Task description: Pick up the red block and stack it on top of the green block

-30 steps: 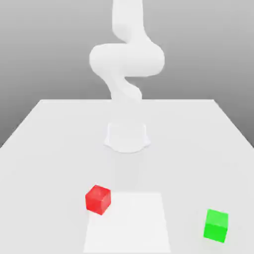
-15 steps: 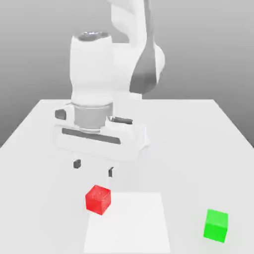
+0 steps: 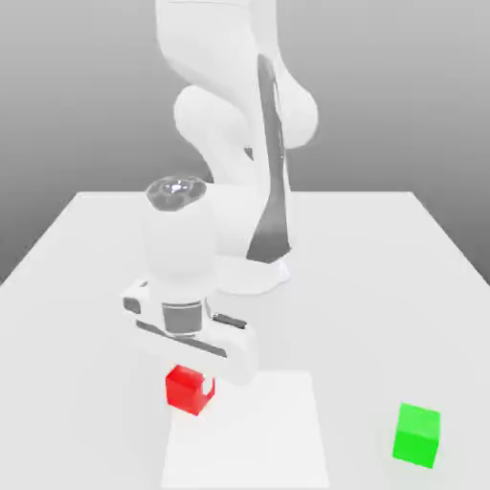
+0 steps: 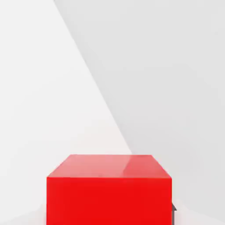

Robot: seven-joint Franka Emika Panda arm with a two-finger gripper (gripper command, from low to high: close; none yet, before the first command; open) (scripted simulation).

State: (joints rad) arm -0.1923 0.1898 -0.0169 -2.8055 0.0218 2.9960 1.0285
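The red block (image 3: 182,390) rests on the white table (image 3: 383,287), near the front and toward the exterior view's left. My gripper (image 3: 189,385) has come down over it and closed its jaws on the cube; one pale finger (image 3: 208,388) shows against the cube's right face. In the hand view the red block (image 4: 108,193) looms close, with a dark finger pad (image 4: 173,210) just past its edge. The green block (image 3: 417,435) sits alone at the front toward the exterior view's right, well apart from the gripper.
The arm's base (image 3: 263,273) stands at mid-table behind the gripper. A slightly brighter square patch (image 3: 258,440) marks the tabletop between the two cubes. The table's edges run along the back and both sides.
The arm swung into view and the hand has dropped from above the red block to down around it. Neither cube has moved.
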